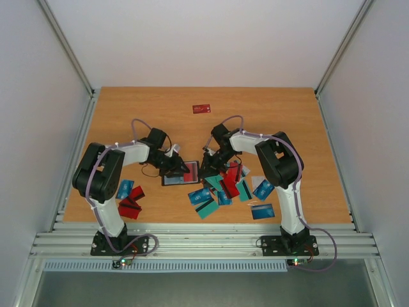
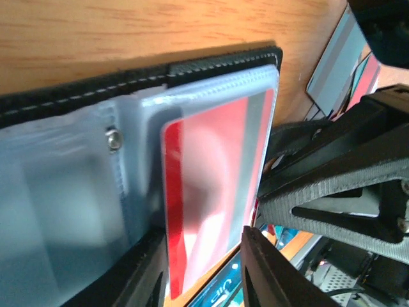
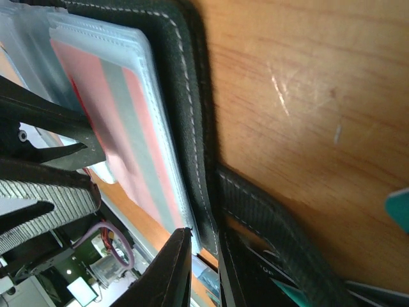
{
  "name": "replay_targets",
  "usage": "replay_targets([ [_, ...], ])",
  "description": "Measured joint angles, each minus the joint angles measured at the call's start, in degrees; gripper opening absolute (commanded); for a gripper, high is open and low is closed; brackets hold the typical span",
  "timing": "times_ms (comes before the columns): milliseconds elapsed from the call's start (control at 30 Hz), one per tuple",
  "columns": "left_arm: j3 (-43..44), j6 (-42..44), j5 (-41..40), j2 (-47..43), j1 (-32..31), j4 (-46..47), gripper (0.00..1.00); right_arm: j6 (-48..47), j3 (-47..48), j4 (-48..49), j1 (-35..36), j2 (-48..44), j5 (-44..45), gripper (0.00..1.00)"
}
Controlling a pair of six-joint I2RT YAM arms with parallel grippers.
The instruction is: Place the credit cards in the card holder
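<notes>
Noted card holder (image 2: 96, 89) lying open on table (image 1: 255, 121) between both grippers, red card (image 2: 211, 179) part-way inside its clear sleeve (image 2: 211, 80). Saw left gripper (image 2: 201, 235) spread astride card's near edge; right gripper (image 3: 203, 240) pinching holder's black cover edge. Logged loose credit cards (image 1: 204, 203) scattered alongside.

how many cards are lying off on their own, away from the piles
1: a lone red card at the far middle of the table. The other cards lie piled nearer the front; some there may be hidden.
</notes>
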Motion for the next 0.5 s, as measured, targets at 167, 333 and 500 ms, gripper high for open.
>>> replay_targets([
  [167, 0.7, -0.3, -1.0, -0.9, -0.2, -2.9, 0.45, 0.0, 0.0, 0.7, -0.1, 0.0, -0.1, 0.14],
  [333, 2.5, 0.1, -2.7, -1.7, -0.3, -7.3, 0.57, 0.0, 0.0, 1.3, -0.2, -0.5, -0.2, 0.14],
  [500, 4.4, 1.9, -5.1, -2.9, -0.3, -12.3, 0.63, 0.0, -0.2, 1.6, -0.4, -1.8, -0.4, 0.17],
])
